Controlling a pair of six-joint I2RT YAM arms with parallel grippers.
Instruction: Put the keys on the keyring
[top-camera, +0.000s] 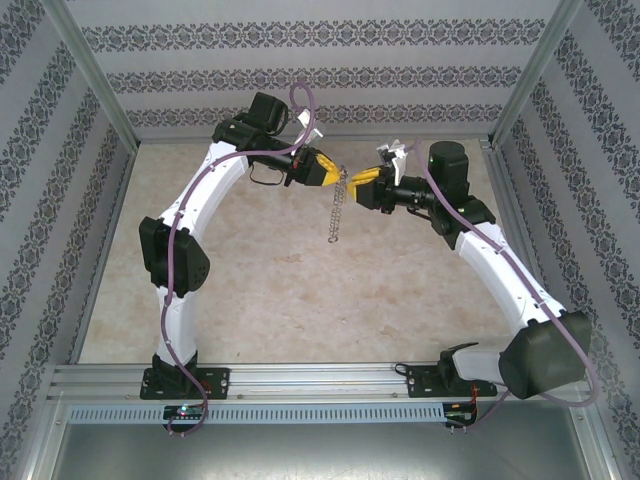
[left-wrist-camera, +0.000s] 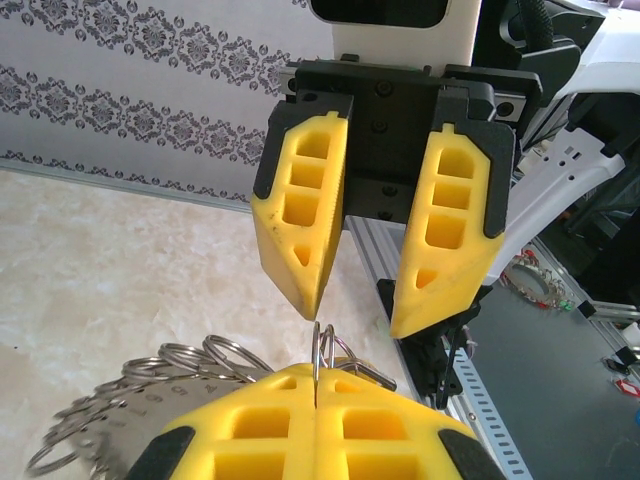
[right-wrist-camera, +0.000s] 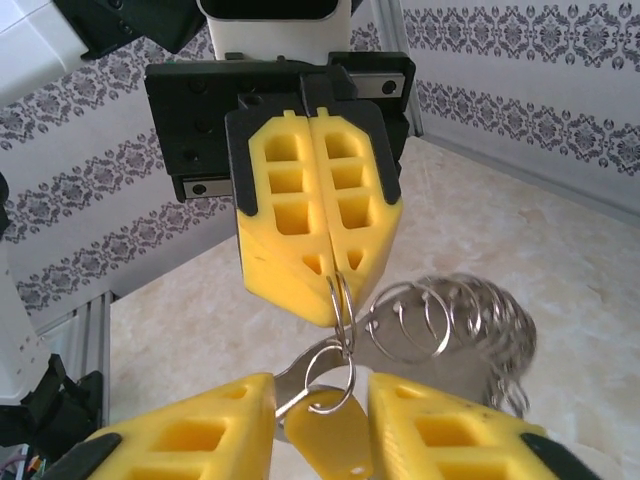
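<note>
The key (right-wrist-camera: 335, 440) is lying low in the right wrist view, in the gap between the 2 fingers of the right gripper (right-wrist-camera: 322, 388). Its head is showing as a flat, smooth yellow-orange tab, and the bottom edge is cutting it off. A short dull metal shank is pointing out to the upper left of the head. A small wire loop is crossing in front of the head, but I cannot tell if it is passing through it. The right jaws are standing apart, and it is not clear whether they are touching the key.

Just above the key, the keyring (right-wrist-camera: 342, 300) is showing as a thin silvery wire. The left gripper (right-wrist-camera: 322, 285) is pinching this wire, with its jaws pressed fully together. To the right, several round wire loops (right-wrist-camera: 440, 320) are overlapping like a coil, and a grey shape behind them is looking blurred.

In the top view the keyring is hanging as a fine chain-like strand between the 2 grippers, too small for making out single pieces.

The fingers are blocky yellow plastic with square hollows, sitting in black housings. The table (top-camera: 250, 290) below is looking pale and marble-like.
</note>
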